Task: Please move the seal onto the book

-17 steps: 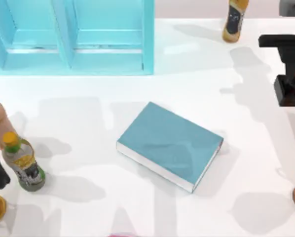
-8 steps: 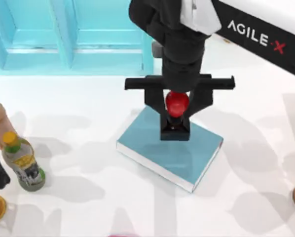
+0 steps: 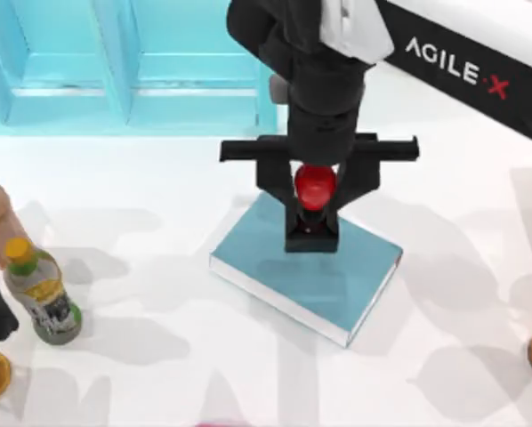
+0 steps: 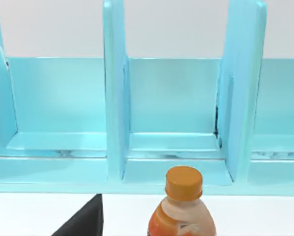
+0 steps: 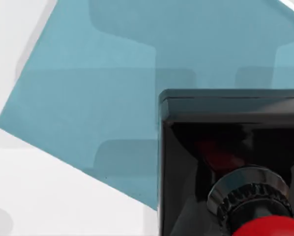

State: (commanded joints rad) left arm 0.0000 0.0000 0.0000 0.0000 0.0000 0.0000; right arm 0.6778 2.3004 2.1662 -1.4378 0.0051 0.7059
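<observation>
Stretching across the white desk from the top view's right comes the right AgileX arm, big and black-and-white, reaching in over the middle. Behind it at the far edge stands the light-blue shelf unit, its upright dividers and open bays also plain in the left wrist view. Centre stage lies the book — teal cover, white page edges, flat on the desk and turned at an angle. The right tool hangs right over the book's far half, fingers pinched in on the seal, red ball knob up top and black blocky body below. From the right wrist view the seal's body sits squarely over the teal cover — whether its base is touching the book or just above it, I cannot tell. Down the left side of the desk, a green-labelled bottle with a yellow cap stands upright, near the edge. The left wrist view catches an orange-capped bottle standing in front of the shelf. As for the left tool, no view shows its fingers.
</observation>
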